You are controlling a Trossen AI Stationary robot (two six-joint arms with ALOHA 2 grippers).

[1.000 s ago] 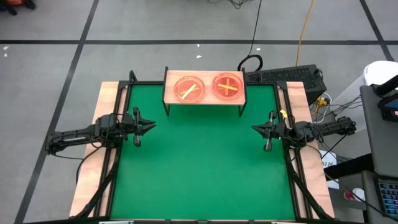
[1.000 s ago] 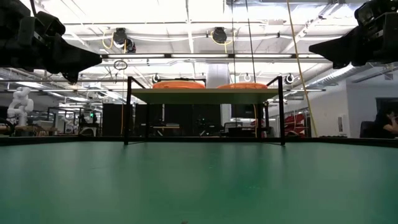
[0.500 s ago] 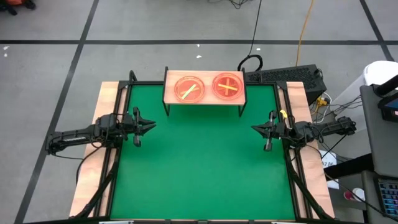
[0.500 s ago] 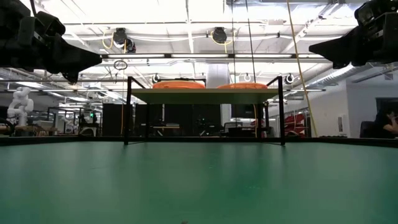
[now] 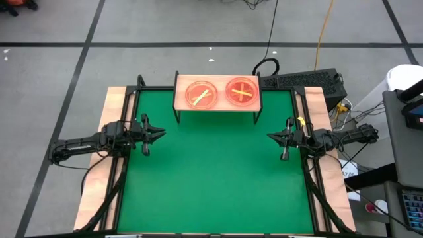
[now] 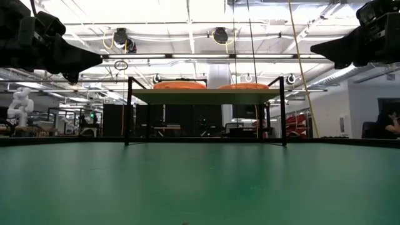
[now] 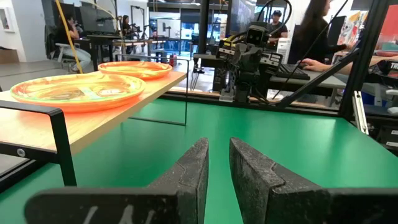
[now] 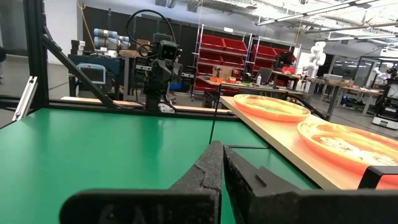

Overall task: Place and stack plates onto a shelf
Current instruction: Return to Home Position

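The shelf (image 5: pixel 218 79) stands on its thin black legs at the far middle of the green mat. Two piles of orange-tinted plates rest on its wooden board: one with a yellow stripe (image 5: pixel 201 94) and one with a yellow cross (image 5: pixel 242 91). How many plates lie in each pile cannot be told. My left gripper (image 5: pixel 158 133) hovers over the mat's left side, open by a narrow gap (image 7: pixel 219 155), and points right. My right gripper (image 5: pixel 271 137) hovers over the right side, shut (image 8: pixel 222 155), and points left. Both are well clear of the shelf (image 6: pixel 205 95).
A black frame rail (image 5: pixel 125 112) and bare wooden strips (image 5: pixel 330 185) border the green mat (image 5: pixel 211 178). A keyboard (image 5: pixel 301 80) and cables lie beyond the right side. People sit at desks in the room behind (image 7: pixel 311 37).
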